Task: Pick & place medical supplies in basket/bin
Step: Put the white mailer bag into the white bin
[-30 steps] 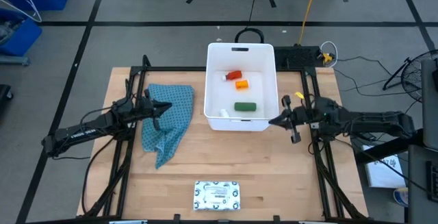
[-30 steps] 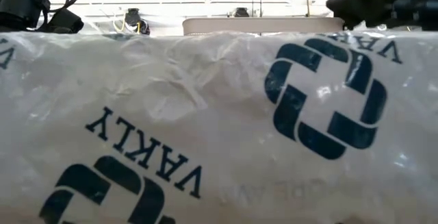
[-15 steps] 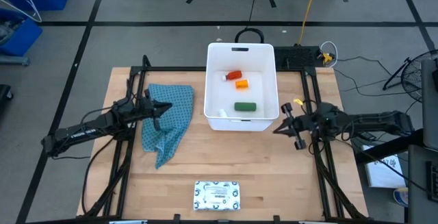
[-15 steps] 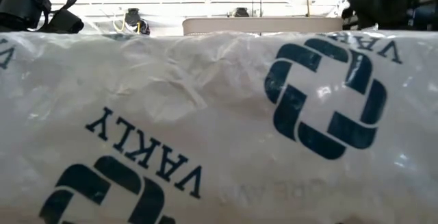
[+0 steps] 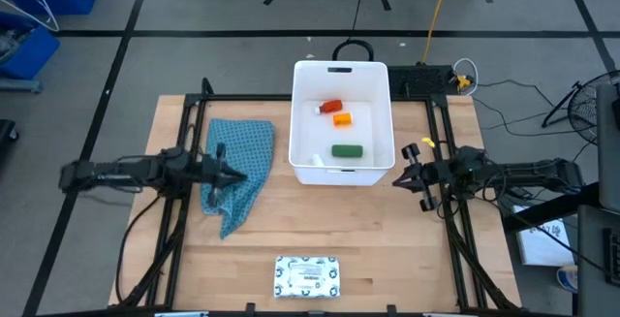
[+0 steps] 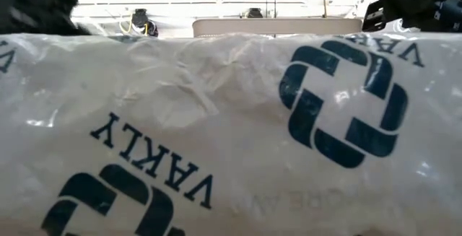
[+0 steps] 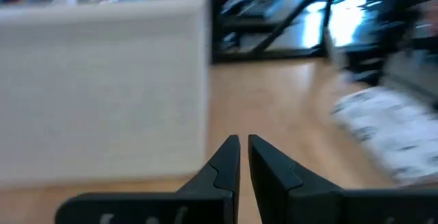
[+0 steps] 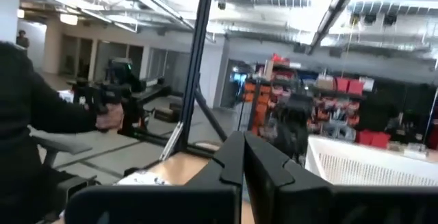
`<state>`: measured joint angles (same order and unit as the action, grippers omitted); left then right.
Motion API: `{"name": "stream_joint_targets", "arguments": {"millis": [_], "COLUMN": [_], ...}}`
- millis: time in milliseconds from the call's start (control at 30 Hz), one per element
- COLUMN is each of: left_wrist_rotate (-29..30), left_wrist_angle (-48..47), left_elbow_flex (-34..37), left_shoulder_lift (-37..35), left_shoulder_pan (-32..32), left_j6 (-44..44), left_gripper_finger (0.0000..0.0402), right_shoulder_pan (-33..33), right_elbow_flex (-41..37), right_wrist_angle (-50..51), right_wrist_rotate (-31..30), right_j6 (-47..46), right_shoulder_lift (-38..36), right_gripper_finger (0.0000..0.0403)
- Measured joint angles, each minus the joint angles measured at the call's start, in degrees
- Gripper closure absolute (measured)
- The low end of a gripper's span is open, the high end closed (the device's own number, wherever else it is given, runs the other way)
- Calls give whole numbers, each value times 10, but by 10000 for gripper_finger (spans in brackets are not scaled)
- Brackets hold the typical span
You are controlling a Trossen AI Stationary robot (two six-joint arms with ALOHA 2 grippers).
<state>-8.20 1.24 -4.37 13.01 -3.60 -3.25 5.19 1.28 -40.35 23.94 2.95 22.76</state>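
The white bin (image 5: 302,113) stands at the table's far middle. On its floor lie a red tube (image 5: 331,108), an orange pill bottle (image 5: 341,119) and a green oblong piece (image 5: 348,149). A flat white dotted packet (image 5: 307,276) lies near the front edge and fills the low view (image 6: 231,135). My left gripper (image 5: 239,174) is shut over the blue cloth (image 5: 247,147), left of the bin, with nothing between its fingers (image 7: 243,142). My right gripper (image 5: 397,180) is shut and holds nothing, just right of the bin's near right corner, tipped slightly up (image 8: 243,138).
The blue patterned cloth lies crumpled on the wood left of the bin. Black frame rails (image 5: 184,201) run along both sides of the table. Bare wood (image 5: 329,220) lies between bin and packet. A person (image 8: 41,114) stands beyond the table in the right wrist view.
My left arm has swung toward the table's near edge and now reaches in level from the left, its gripper still over the cloth. My right gripper has drawn back a little from the bin's corner toward the right edge and tipped upward. Bin, cloth and packet have not moved.
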Motion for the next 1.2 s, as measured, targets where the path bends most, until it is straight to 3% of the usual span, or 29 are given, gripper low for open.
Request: {"name": "stream_joint_targets", "arguments": {"millis": [267, 400, 500, 633, 800, 1067, 1200], "left_wrist_rotate": [238, 377, 431, 461, 470, 389, 364], "left_wrist_angle": [3, 4, 4, -2, -60, -126, -144], "left_elbow_flex": [-110, -162, -197, -259, -379, -517, -544], "left_shoulder_lift": [120, 256, 390, 576, 748, 863, 883], "left_shoulder_pan": [279, 390, 452, 504, 519, 514, 518], "left_j6": [-16, -5, 1, -8, -12, -12, -27], "left_gripper_finger": [366, 366, 366, 356, 298, 150, 102], "right_shoulder_pan": [0, 0, 0, 0, 0, -6, -25], "right_elbow_flex": [-1, -1, -1, -2, -2, -2, -2], "right_wrist_angle": [-1, -2, -2, -2, -11, -15, -12], "right_wrist_rotate": [-1, -2, -2, -2, -3, -9, -44], "right_j6": [-5, -14, -24, -36, -42, -55, -47], "right_shoulder_lift": [0, 0, 0, 0, 0, 3, 7], "right_gripper_finger": [403, 403, 403, 403, 403, 403, 403]}}
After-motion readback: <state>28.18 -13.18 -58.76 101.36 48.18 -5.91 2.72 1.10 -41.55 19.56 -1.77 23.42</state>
